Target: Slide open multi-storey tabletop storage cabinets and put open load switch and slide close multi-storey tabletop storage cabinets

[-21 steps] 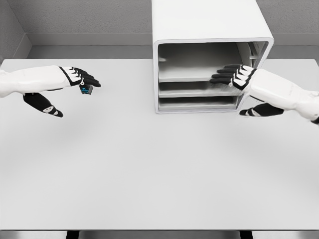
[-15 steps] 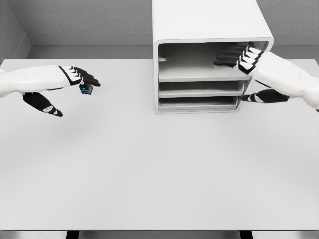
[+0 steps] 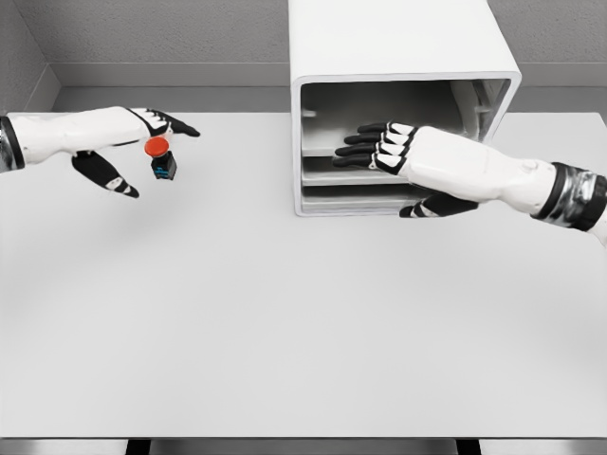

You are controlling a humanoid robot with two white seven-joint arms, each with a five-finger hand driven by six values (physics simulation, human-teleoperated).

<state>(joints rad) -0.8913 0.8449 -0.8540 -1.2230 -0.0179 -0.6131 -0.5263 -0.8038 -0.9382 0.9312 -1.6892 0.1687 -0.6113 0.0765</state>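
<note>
Load switch [image 3: 160, 161] on table by left hand [image 3: 142, 128], left of cabinet [image 3: 398, 57] | small, rigid, light, hold its dark body | right hand [image 3: 398, 150] fingers straight, together, at cabinet's upper shelf.

Light: bright, even, diffuse; source not discernible.
Shadows: faint soft patches on table [image 3: 303, 322] under both arms; cabinet [image 3: 398, 57] interior darker grey.
Glare: none.
Focus: sharp throughout; slight compression softness at edges of objects.
Distortion: none visible.
</note>
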